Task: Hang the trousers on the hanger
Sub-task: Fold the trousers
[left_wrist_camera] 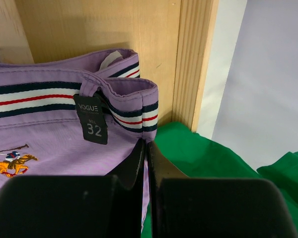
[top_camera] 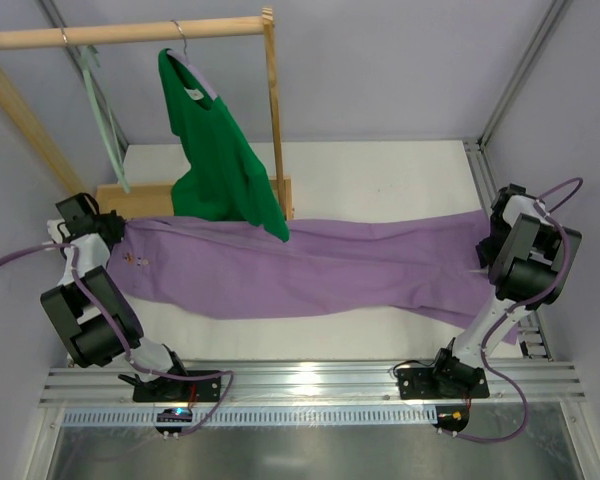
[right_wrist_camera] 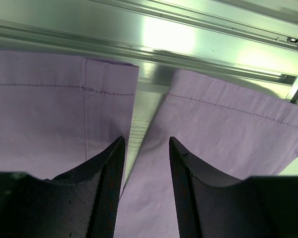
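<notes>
The trousers are laid lengthwise across the table, with the waist at the left and the leg ends at the right. The striped waistband is pinched at its edge by the left gripper, whose jaws are pressed together on the fabric. The right gripper is seen about half open above the 2 leg hems, with nothing clasped. The hanger is hung from the wooden rail, beside the green top.

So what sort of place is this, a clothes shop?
Most likely a robotics test booth, not a shop: two arms bolted to an aluminium rail, plain panel walls, and a small wooden clothes rack on a table with lilac trousers spread out.
</notes>
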